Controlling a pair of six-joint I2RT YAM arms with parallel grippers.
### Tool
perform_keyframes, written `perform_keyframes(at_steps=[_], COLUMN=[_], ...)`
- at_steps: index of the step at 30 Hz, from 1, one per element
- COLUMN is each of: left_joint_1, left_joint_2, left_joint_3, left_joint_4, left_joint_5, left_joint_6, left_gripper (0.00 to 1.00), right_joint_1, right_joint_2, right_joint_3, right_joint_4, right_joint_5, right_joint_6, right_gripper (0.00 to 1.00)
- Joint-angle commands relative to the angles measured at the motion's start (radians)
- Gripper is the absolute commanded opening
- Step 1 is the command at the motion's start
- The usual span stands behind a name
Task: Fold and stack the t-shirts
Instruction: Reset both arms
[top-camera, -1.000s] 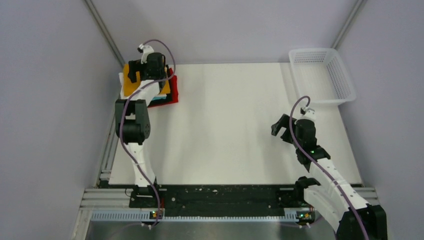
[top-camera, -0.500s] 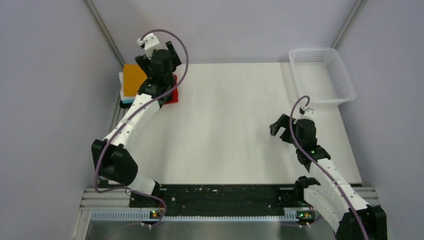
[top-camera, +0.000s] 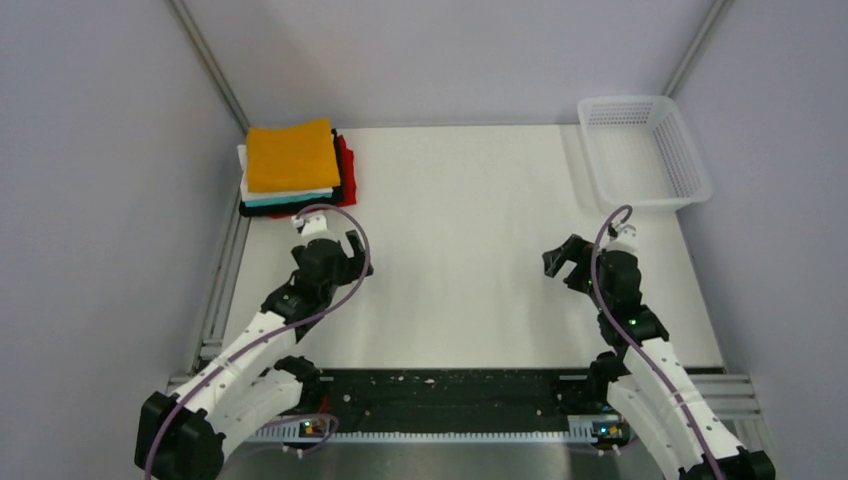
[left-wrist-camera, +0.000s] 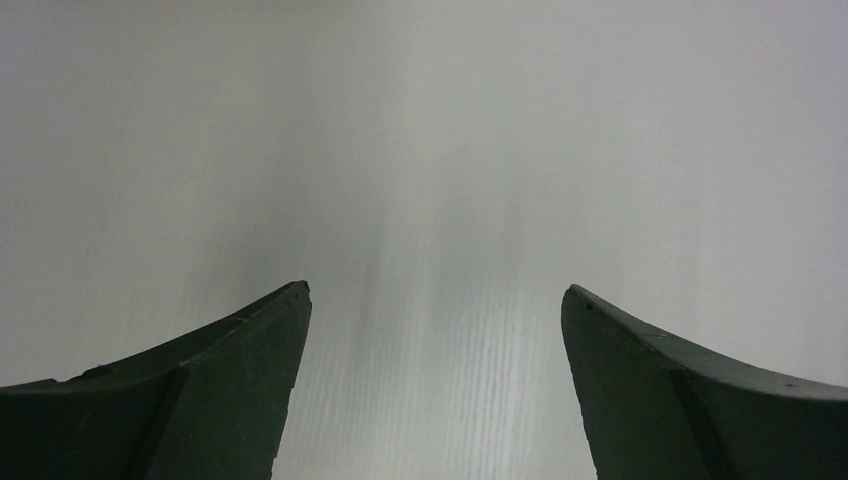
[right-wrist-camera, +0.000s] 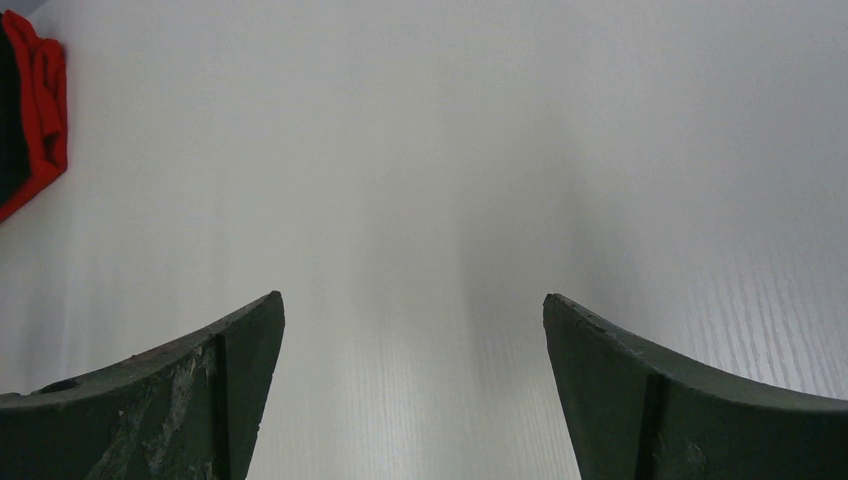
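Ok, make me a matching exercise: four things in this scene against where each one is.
Things:
1. orange-yellow t-shirt
2. white mesh basket
3. left gripper
4. right gripper

Places:
a. far right corner
b. top of the stack, far left corner
c. open, over bare table on the right
d. open, just in front of the stack

Pairs: 1-b, 2-a, 3-d, 4-c

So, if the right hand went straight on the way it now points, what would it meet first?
Most likely the bare table: the open right hand tilts down toward it with nothing between. The red t-shirt lies well left of that line. Depth is unclear, though.
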Motion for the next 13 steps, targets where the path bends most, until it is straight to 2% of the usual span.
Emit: perform_keyframes(at_steps=[1, 8, 13], left_joint_1=[0.003, 0.004, 0.003], left_joint_2=[-0.102, -0.092, -0.066], left_joint_3=[-0.027, -0.028, 0.012], left_joint_4=[0.076, 0.062, -0.01], left_joint_5=[-0.027, -0.057, -0.087], left_joint_6=[-0.037, -0.041, -0.064], left_gripper=[0.99, 0.99, 0.99], right_joint_1=[-0.006, -0.005, -0.007], right_joint_2=[-0.065, -0.089, -0.079], right_joint_3=[-0.009, -0.025, -0.023], right_joint_4=[-0.022, -0.015, -0.009], right_joint_5=[0.035, 0.06, 0.073], right_joint_6=[0.006, -0.003, -0.008], right_gripper=[0.99, 0.99, 0.99])
